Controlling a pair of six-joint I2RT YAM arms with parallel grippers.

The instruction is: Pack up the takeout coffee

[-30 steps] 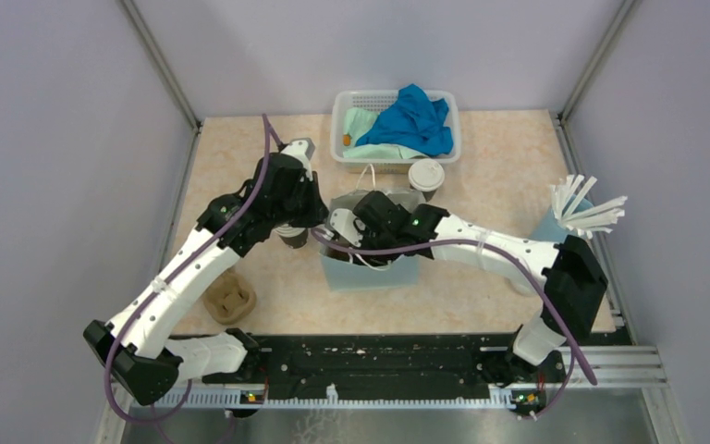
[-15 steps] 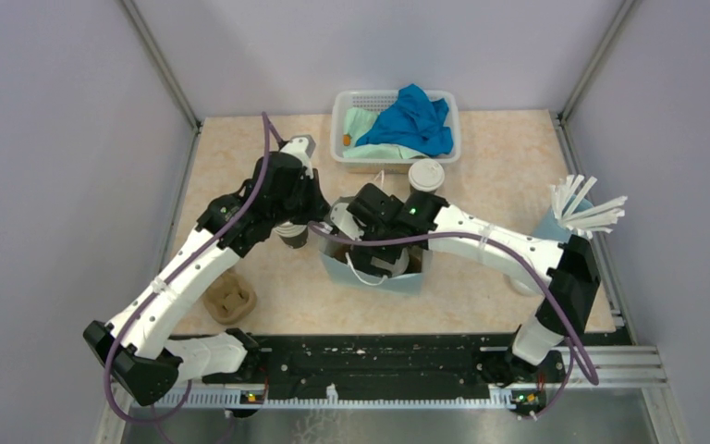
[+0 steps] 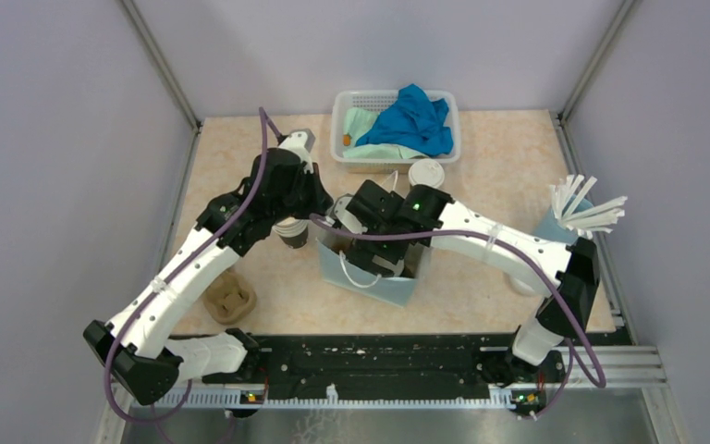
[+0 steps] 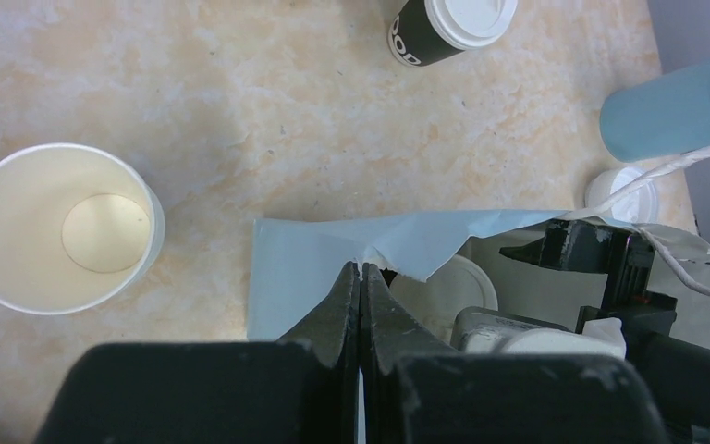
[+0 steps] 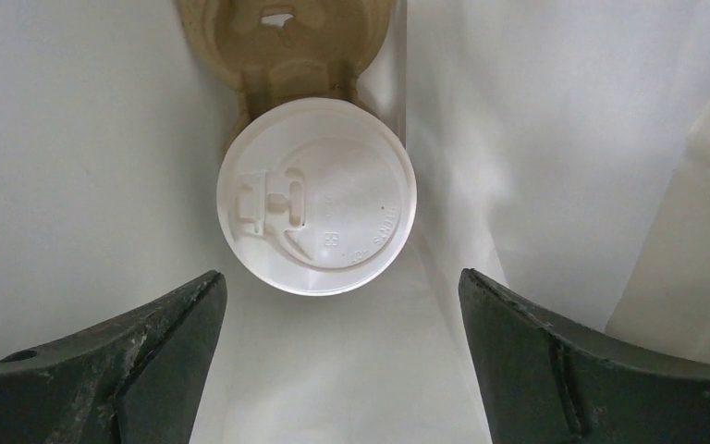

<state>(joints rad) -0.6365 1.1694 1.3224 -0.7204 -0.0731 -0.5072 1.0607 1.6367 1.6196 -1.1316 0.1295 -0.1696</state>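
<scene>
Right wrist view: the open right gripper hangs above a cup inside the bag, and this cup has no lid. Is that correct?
Not fully. The right wrist view shows that the cup is lidded, with a white lid. The rest holds: the right gripper is open above it, inside the bag.

Probably a robotics lab test cell: plain grey panels [image 3: 55, 139] in aluminium framing [image 3: 164, 65] enclose a tabletop [image 3: 499, 157] with a mounting rail [image 3: 379, 365].
</scene>
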